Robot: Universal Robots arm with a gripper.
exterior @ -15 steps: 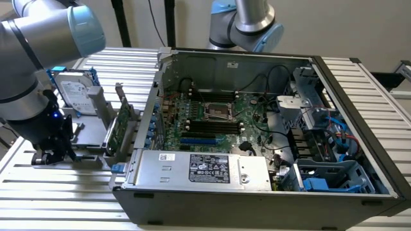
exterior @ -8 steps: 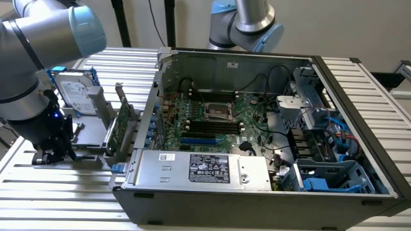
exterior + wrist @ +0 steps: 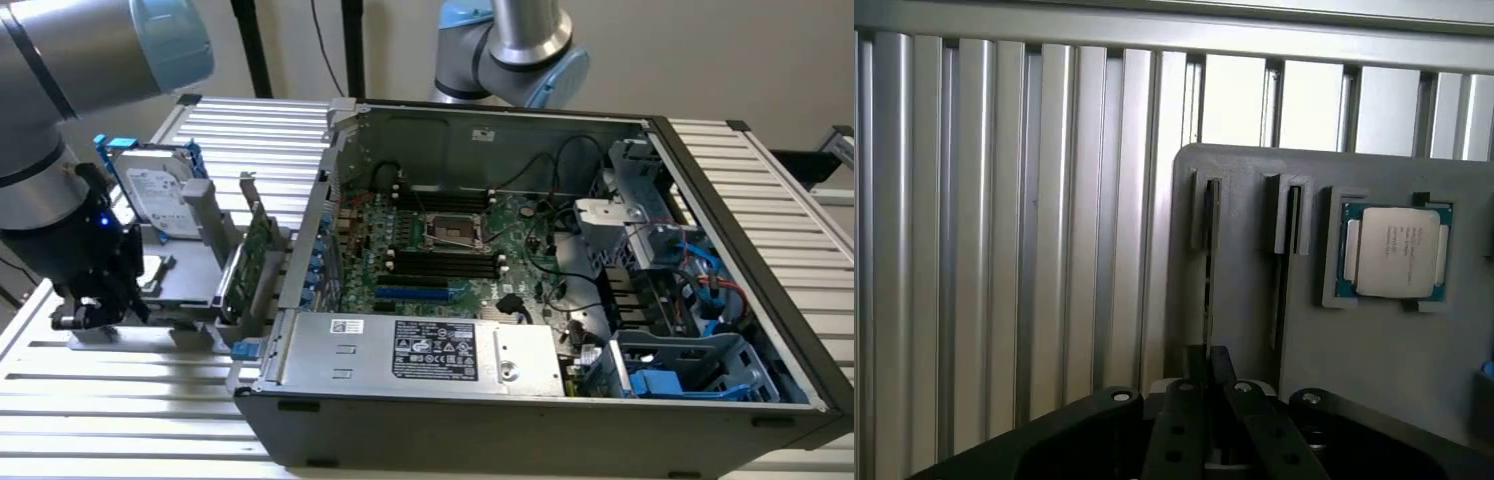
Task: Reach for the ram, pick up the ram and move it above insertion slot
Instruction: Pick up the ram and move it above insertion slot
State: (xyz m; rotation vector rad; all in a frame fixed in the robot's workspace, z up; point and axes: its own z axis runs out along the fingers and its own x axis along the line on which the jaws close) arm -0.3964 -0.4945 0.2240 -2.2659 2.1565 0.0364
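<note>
The hand (image 3: 96, 314) hung low over the grey holder (image 3: 1374, 370) on the tabletop (image 3: 1004, 250) beside the computer case (image 3: 534, 440), lined up with the ram (image 3: 1206, 270) — standing on edge in its groove, probably so it could be gripped from above. The fingers were shut, with nothing between them.

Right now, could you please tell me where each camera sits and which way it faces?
Exterior view: off the arm, above the table, looking down into the open case; the arm and gripper stand at the exterior view's left.
Wrist view: on the wrist, looking down past the gripper onto the holder with its CPU.
Shared: gripper, holder, table.
</note>
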